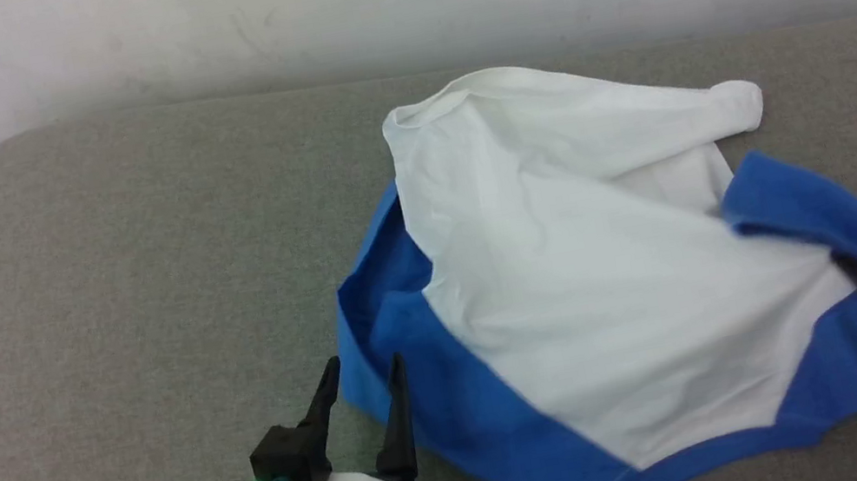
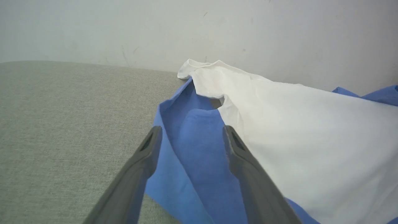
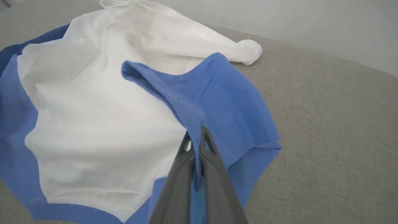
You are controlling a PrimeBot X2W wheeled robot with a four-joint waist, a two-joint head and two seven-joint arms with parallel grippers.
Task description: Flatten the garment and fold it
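Garment (image 1: 574, 268): rumpled on the grey padded surface (image 1: 94, 291), right of centre; not yet flat, no fold made.
Right gripper (image 3: 196, 134): fingers clamped on a blue fold.
Left gripper (image 1: 362, 364): fingers apart at the blue edge, gripping nothing.
Stage, as judged: early flattening.

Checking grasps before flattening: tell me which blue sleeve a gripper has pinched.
The right-hand sleeve, raised and clamped in the right gripper; the other sleeve lies unheld before the open left gripper.

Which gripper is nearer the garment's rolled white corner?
Right. The right gripper pinches blue cloth near that corner; the left gripper is open at the opposite blue edge of the garment.
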